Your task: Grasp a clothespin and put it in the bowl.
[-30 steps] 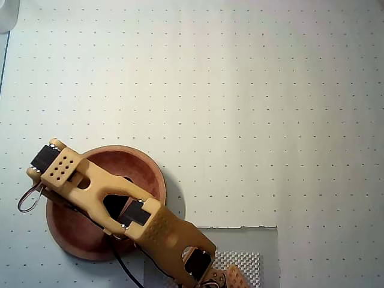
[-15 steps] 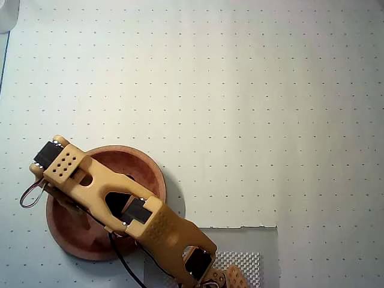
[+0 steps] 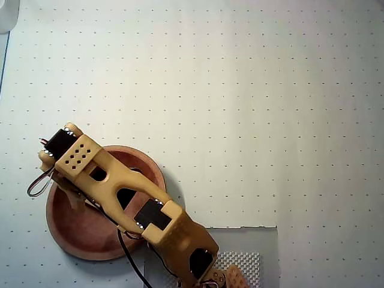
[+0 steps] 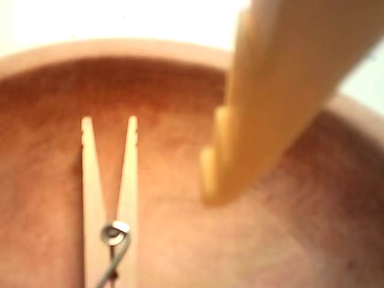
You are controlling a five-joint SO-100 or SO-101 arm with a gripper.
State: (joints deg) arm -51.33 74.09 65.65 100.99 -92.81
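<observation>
The arm [image 3: 129, 201] reached from the lower edge of the overhead view up and to the left, its wrist end over the left part of the bowl [image 3: 78, 234]. The bowl sat on the dotted white surface [image 3: 252, 108] at lower left in that view, reddish-brown inside with a paler rim. A grey patch with a mesh pad [image 3: 243, 261] lay at the arm's base.

In the wrist view the clothespin [image 4: 108, 198] lay flat on the bowl's floor [image 4: 276, 240], left of centre, its two prongs pointing toward the far rim and spread slightly at their tips, the metal coil [image 4: 114, 233] near the bottom edge of the picture. Nothing touched it. One yellow finger [image 4: 270, 102] of the tool came in from the upper right, blurred, its tip just right of the clothespin and apart from it. The second finger was out of frame, so I could not tell whether the tool was open or closed; it held nothing that I could see.

From overhead the clothespin was hidden beneath the arm. One finger of the tool showed past the arm's lower-left edge there.
</observation>
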